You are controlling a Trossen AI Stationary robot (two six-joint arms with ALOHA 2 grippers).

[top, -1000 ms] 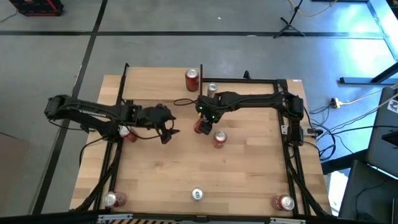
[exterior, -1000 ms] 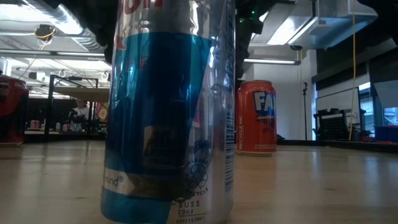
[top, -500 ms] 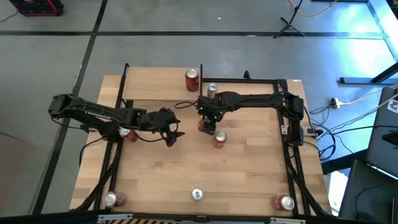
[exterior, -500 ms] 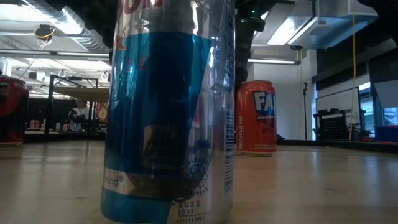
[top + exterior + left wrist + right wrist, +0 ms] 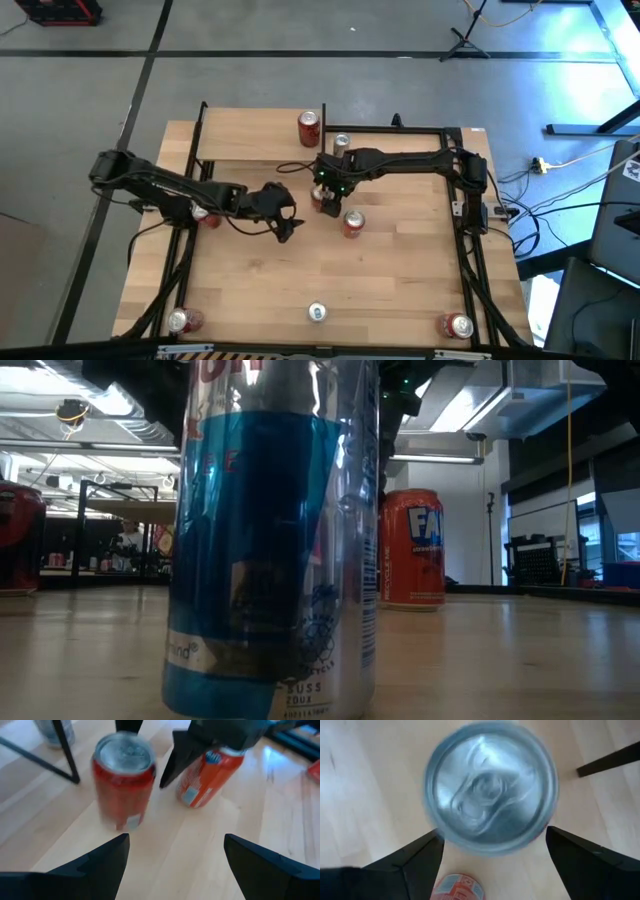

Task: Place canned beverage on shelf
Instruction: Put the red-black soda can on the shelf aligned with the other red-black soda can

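A red can [image 5: 321,197] stands upright on the tabletop [image 5: 400,280] near its middle, directly under the right gripper [image 5: 325,190]. In the right wrist view its silver top [image 5: 490,787] sits between the two dark fingers [image 5: 410,862], whose jaws are spread apart on either side of it, without clamping it. The shelf [image 5: 250,135] lies at the tabletop's far left, with another red can [image 5: 309,128] at its right end. The left gripper [image 5: 283,222] hovers just left of the middle, jaws apart and empty, facing a second red can [image 5: 352,223]. A blue-and-silver can [image 5: 275,540] fills the low view.
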